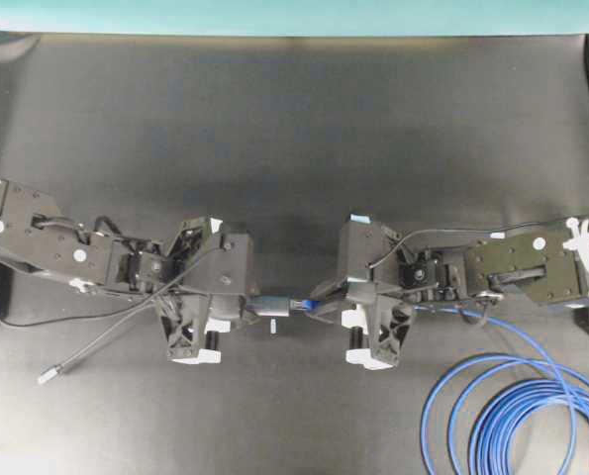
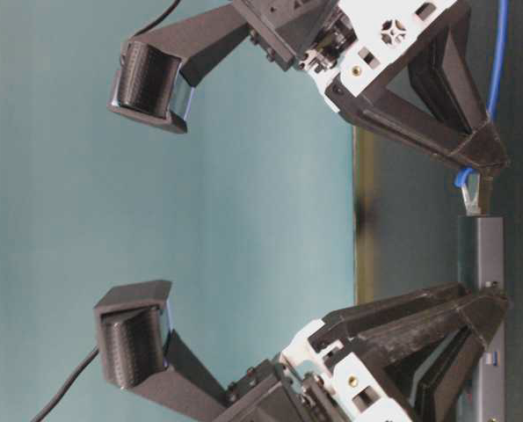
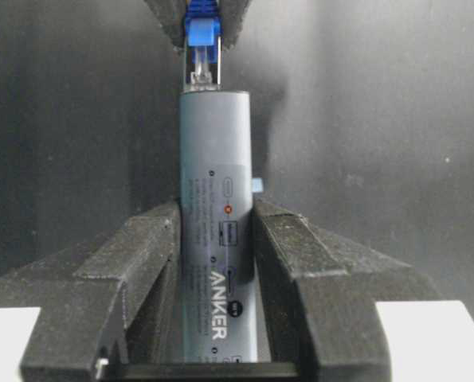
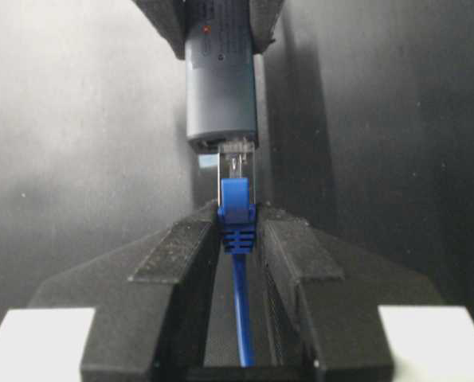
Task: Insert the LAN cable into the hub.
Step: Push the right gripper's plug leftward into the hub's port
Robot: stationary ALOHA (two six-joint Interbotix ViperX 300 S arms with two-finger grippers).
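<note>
Hub [image 3: 217, 239] (label: ANKER), plug-tipped

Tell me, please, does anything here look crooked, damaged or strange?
Nothing stands out. The left gripper holds the hub straight, and the right gripper holds the LAN cable in line with it. The clear plug meets the hub's end, most of it still showing.

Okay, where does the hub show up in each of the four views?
Overhead: the hub sits low at centre, between the two arms.
Table-level: grey bar along the right edge, lower half.
Left wrist: upright at centre, clamped in the left claw.
Right wrist: top centre.
Shared landmark: the LAN cable plug at the hub's end.
</note>
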